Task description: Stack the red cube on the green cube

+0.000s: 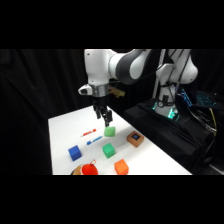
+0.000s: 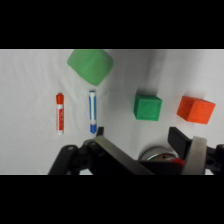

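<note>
Wrist view, left to right: a red marker (image 2: 60,113) and a blue marker (image 2: 92,111) lie at left; a pale green cube (image 2: 90,64) sits at upper centre; the green cube (image 2: 148,107) lies right of centre; the red cube (image 2: 196,109) rests at far right, apart from it. In the side view the gripper (image 1: 104,118) hangs above the pale cube (image 1: 109,131), holding nothing; it is open. You should carry it toward the red cube (image 1: 121,167) at lower centre, centre squarely over it, then descend.
</note>
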